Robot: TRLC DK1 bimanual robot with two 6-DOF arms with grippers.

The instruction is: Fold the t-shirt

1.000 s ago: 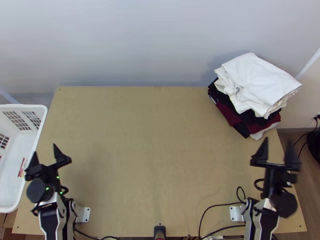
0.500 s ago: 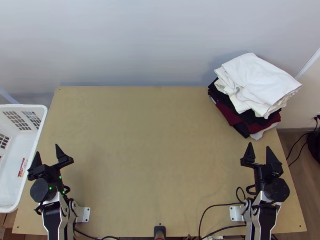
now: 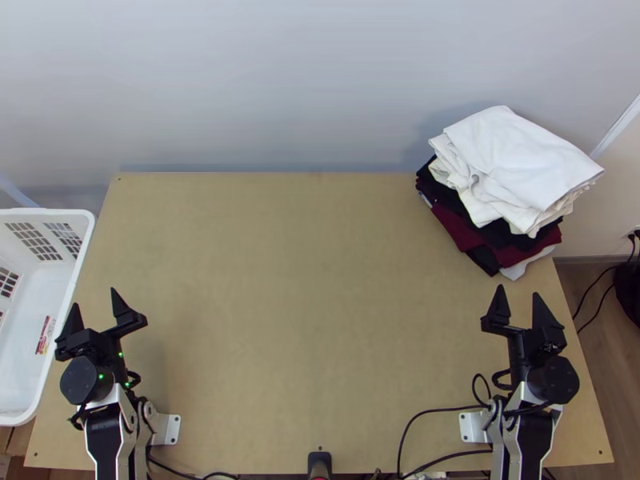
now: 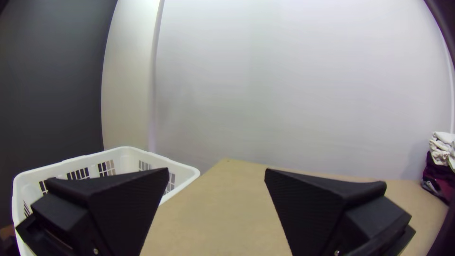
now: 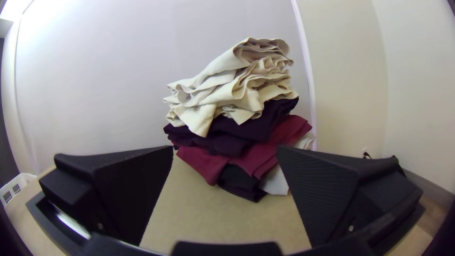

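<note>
Your left gripper (image 3: 94,298) is near the table's (image 3: 304,304) left edge, jaws wide apart, close by the white basket (image 3: 48,211). Your right gripper (image 3: 518,291), near the right edge, also has jaws wide. You have open room between the two, running up to the far edge. The stack of folded clothes (image 3: 520,160) covers the far right corner, white cloth uppermost (which piece is the t-shirt, you cannot tell), beyond your right gripper.

Red marking (image 3: 44,336) in white basket (image 3: 48,214); nothing legible.
</note>
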